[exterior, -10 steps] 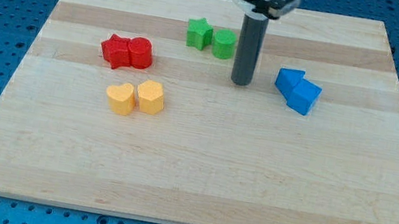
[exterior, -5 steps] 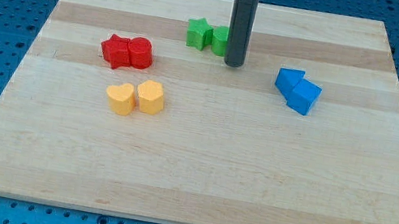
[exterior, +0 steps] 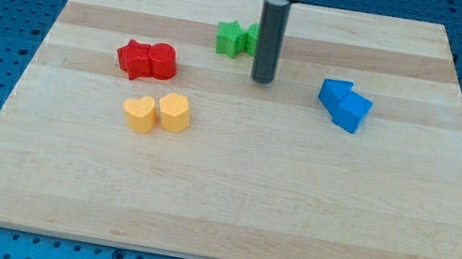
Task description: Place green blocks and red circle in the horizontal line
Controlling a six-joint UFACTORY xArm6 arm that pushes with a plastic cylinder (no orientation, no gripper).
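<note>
Two green blocks sit near the view's top centre: a star-shaped one and a second green block mostly hidden behind my rod. A red circle touches a red star-shaped block at the view's left. My tip rests on the board just below and right of the green pair, with the rod covering the right green block. The red pair lies lower and further left than the greens.
Two yellow blocks sit below the red pair. Two blue blocks lie to the right of my tip. The wooden board lies on a blue perforated table.
My tip has moved left from beside the blue blocks to in front of the right green block. The green pair has stayed in the same place.
</note>
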